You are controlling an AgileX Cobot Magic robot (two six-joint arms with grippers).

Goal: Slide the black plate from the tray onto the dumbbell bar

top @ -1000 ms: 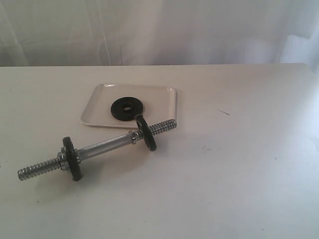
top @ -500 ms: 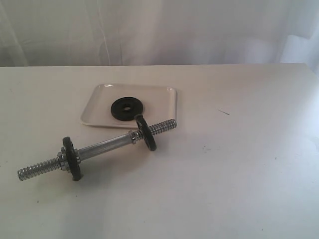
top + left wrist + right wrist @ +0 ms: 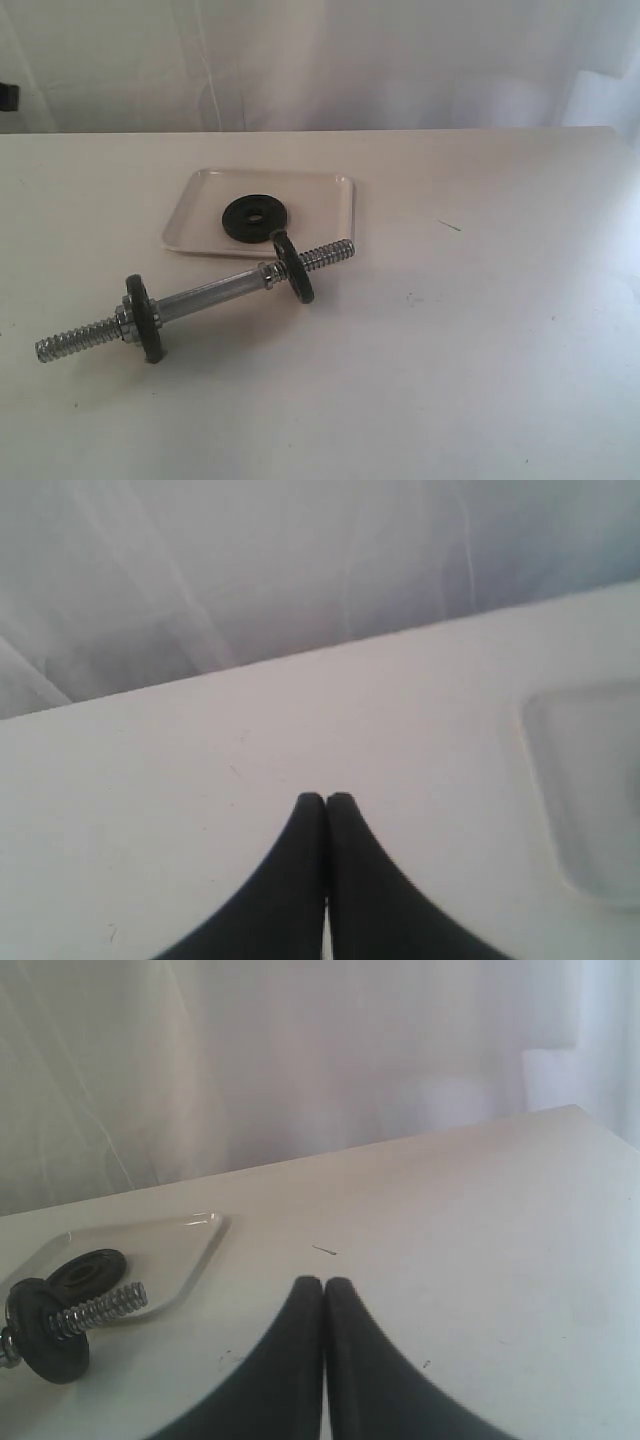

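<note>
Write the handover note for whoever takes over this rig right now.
Left gripper: shut, empty, above the table.
Right gripper: shut, empty, also above the table.
Black plate lies flat in the tray. Dumbbell bar lies on the table in front of the tray, one threaded end by its near edge.
Done: nothing; the plate is untouched.
Left: grasp the plate, slide it onto a threaded end.

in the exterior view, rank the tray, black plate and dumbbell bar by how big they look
1. dumbbell bar, longest across the picture, though nearer the camera.
2. tray, shorter but covers more area, so first place is arguable.
3. black plate, clearly smallest.
</note>
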